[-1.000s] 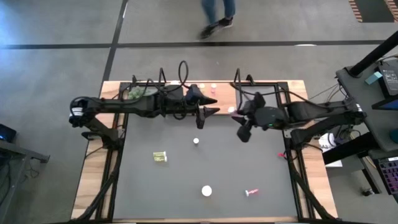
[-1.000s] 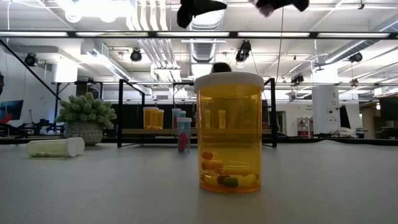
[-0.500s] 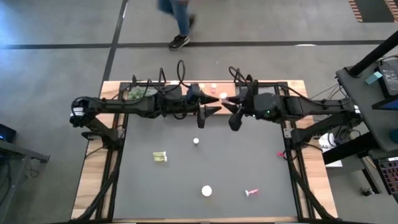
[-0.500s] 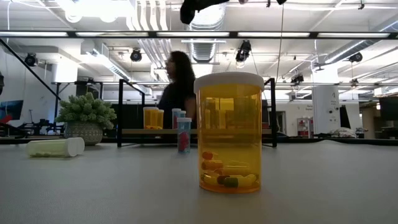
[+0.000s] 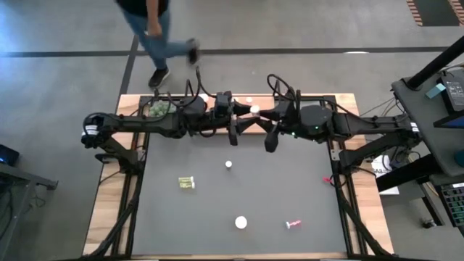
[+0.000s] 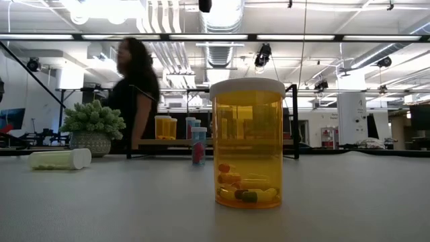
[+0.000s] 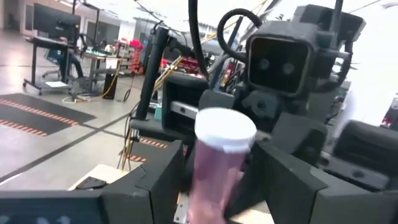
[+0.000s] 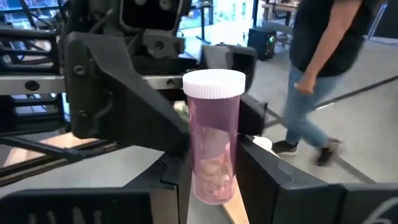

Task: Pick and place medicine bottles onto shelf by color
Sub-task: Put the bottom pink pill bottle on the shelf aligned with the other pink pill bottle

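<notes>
A pink medicine bottle [image 5: 254,110] with a white cap hangs in the air near the table's far edge, between my two grippers. My right gripper [image 5: 265,125] is shut on it. My left gripper [image 5: 245,119] is open and faces the right one, with a finger on either side of the same bottle [image 7: 217,168]. I cannot tell whether these fingers touch it. The shelf [image 6: 215,142] stands at the far edge with orange bottles [image 6: 164,128] on it. A large orange bottle [image 6: 247,144] stands upright on the mat. My right gripper pinches the pink bottle's body [image 8: 198,168] between its two fingers, on its lower half. The fingers come roughly level from the table's right side. The bottle's white cap [image 8: 213,84] stands out past the fingers, and the bottle is clear of the table.
On the dark mat are a small upright bottle [image 5: 228,164], a yellow-green bottle lying down [image 5: 187,183], a pink bottle lying down [image 5: 293,224] and a small pink thing [image 5: 328,180] by the right edge. A green plant ball [image 5: 157,109] sits far left. A person [image 5: 156,29] walks behind the table.
My right gripper has carried the pink bottle up and toward the far left, to my left gripper. My left gripper has gone up a little, and its fingers now stand around the bottle. The person has walked leftward behind the table.
</notes>
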Controlling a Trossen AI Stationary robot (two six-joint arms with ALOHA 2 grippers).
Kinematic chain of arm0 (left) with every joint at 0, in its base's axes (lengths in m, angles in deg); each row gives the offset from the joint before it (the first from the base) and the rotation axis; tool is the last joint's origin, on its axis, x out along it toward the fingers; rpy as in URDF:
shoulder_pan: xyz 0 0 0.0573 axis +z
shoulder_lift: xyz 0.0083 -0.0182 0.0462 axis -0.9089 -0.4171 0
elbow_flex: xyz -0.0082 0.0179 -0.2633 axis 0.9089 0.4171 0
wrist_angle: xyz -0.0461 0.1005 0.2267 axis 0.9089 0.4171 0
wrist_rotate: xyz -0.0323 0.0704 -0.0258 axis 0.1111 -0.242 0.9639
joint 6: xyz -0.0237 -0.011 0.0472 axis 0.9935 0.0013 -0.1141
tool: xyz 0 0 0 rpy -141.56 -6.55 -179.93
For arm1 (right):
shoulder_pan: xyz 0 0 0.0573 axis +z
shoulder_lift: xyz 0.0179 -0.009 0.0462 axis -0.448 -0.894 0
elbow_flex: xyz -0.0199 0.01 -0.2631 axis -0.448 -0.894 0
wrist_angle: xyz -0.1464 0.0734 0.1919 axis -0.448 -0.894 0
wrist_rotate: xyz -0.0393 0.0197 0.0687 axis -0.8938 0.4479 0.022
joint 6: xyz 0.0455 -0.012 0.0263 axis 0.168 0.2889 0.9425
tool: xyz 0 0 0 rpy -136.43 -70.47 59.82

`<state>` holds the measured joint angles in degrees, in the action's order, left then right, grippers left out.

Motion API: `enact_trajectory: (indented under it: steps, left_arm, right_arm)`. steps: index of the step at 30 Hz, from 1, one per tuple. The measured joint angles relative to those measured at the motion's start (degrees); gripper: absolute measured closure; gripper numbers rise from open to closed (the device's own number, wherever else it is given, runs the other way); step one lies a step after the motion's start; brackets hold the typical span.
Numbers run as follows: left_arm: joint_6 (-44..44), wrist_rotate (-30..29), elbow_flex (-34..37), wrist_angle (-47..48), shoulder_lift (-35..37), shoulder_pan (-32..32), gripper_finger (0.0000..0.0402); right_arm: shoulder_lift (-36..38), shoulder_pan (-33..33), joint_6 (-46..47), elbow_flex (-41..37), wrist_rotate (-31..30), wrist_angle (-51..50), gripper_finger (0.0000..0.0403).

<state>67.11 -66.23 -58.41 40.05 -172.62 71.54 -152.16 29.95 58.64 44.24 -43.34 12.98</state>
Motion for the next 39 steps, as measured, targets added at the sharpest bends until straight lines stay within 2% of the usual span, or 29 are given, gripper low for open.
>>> enact_trajectory:
  steps: [6,15,20,26,31,35,37,39]
  left_arm:
    - [-0.02,-0.14,0.11,-0.95,-0.16,0.05,0.0236]
    - [-0.57,-0.16,0.06,-1.22,-0.08,0.09,0.0310]
    - [-0.65,-0.14,0.07,-1.08,-0.08,0.13,0.0314]
    - [-0.57,-0.25,0.22,-0.98,-0.22,0.24,0.0311]
    - [-0.54,-0.29,0.35,-0.56,-0.12,0.35,0.0311]
    - [-0.43,-0.23,0.37,3.09,-0.10,0.35,0.0311]
    - [0.03,0.29,0.37,7.13,-0.10,0.35,0.0311]
    - [0.17,2.70,0.37,11.19,-0.12,0.36,0.0311]
  right_arm:
    - [-0.91,0.00,-0.93,-0.11,0.29,1.92,0.0307]
    - [-1.09,0.00,-2.37,0.44,0.11,1.81,0.0307]
    - [-1.07,0.00,-1.77,0.54,0.17,0.63,0.0305]
    - [-1.28,0.02,2.81,4.74,2.45,-13.32,0.0264]
    - [-1.42,0.02,5.54,11.86,5.86,-28.48,0.0224]
    - [-1.36,0.02,7.50,18.18,6.46,-37.65,0.0211]
    - [-1.36,0.02,5.97,20.74,6.64,-40.37,0.0210]
    - [-1.36,0.00,1.02,22.89,9.47,-42.03,0.0213]
